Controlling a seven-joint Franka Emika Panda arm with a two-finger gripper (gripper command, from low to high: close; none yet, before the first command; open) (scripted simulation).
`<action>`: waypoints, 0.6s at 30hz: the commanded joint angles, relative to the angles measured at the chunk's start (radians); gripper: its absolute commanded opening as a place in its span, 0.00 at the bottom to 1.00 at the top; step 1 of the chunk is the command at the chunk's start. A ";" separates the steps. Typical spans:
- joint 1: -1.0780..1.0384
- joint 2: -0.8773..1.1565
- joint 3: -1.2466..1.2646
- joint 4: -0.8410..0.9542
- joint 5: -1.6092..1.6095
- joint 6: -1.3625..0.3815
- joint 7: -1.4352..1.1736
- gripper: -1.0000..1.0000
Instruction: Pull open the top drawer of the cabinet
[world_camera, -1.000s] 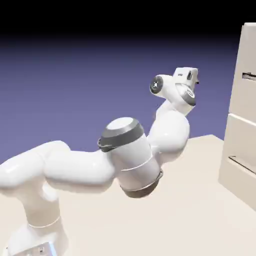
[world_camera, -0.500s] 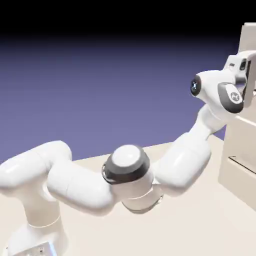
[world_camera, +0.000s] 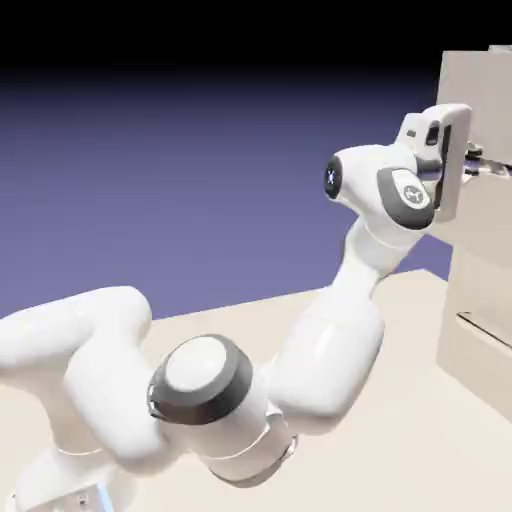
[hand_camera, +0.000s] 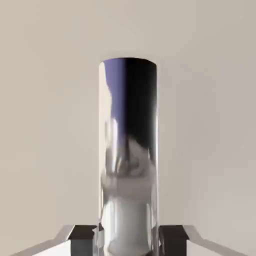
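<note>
I see the white two-finger hand (hand_camera: 128, 240) pinching the beige top drawer's (world_camera: 478, 80) shiny metal bar handle (hand_camera: 128, 150); an off-axis pull could slip it free.

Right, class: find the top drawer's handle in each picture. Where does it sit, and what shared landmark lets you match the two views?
Exterior view: the handle is a thin dark bar at the far right, on the top drawer, poking out beyond the claw.
Hand view: the handle is the shiny bar running up the middle, between the claw's fingertips.
Shared landmark: the drawer's plain beige front.
</note>
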 joint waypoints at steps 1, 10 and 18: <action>-0.027 0.005 0.005 -0.036 0.003 -0.009 0.007 0.00; -0.293 0.061 0.069 -0.362 0.098 -0.077 0.029 0.00; -0.487 0.105 0.130 -0.550 0.210 -0.080 0.024 1.00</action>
